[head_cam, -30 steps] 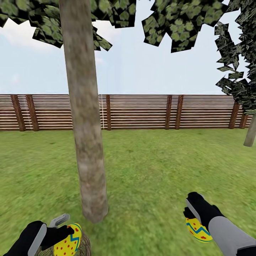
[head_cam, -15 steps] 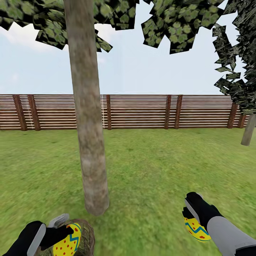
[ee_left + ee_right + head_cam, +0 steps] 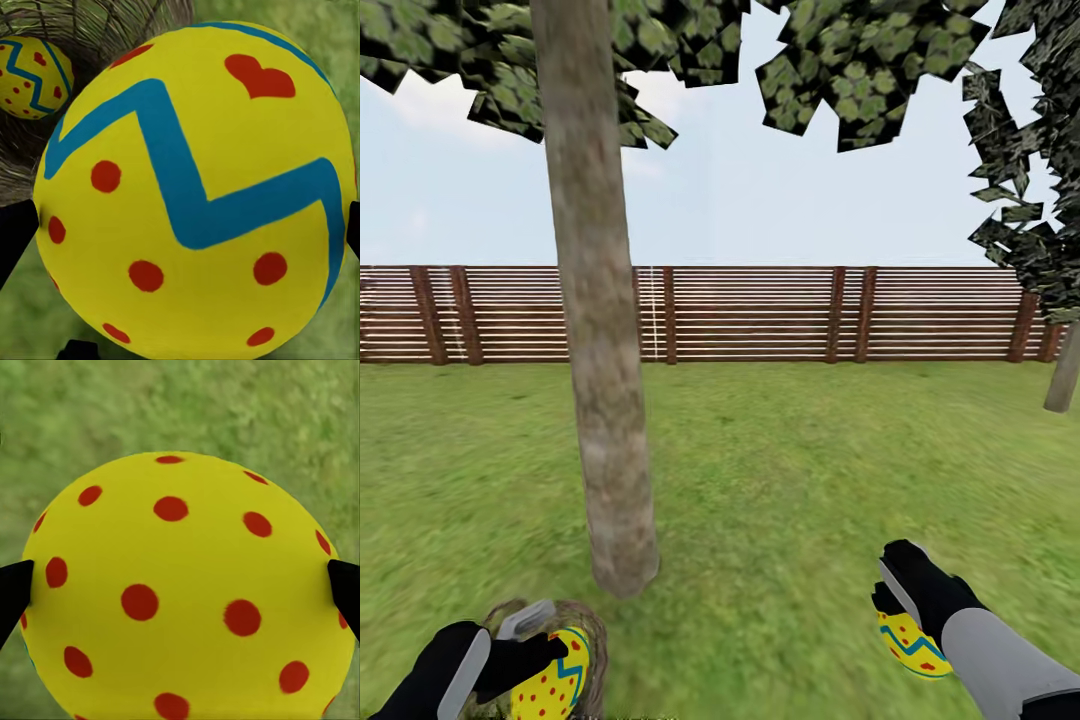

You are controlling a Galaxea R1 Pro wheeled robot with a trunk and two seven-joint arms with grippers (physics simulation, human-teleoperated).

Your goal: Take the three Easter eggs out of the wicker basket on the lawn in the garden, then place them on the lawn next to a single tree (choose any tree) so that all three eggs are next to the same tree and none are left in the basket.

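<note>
Low at the head view's left, left gripper clamped on an egg, yellow with red dots and a blue zigzag, held just above the basket. Basket seen as a brown woven rim curving round the egg on the lawn, close to the foot of the tree. From the left wrist, same egg up close between two dark fingertips, one at either side and both touching the shell; a red heart among the dots. Behind it, wicker wall of the basket and, down inside, a second egg lying against the weave. Low at the head view's right, right gripper closed on a third egg, hanging over bare grass well apart from the trunk and from the basket. From the right wrist, that egg showing its red-dotted end, pinched between dark fingertips at both sides, blurred grass beneath. Trunk pale grey-brown and mottled, rising straight out of the grass between the two arms, nearer the left one, with leaves overhead. Slatted wooden fence across the far edge of the lawn, another trunk at the right edge, dark foliage above it.
</note>
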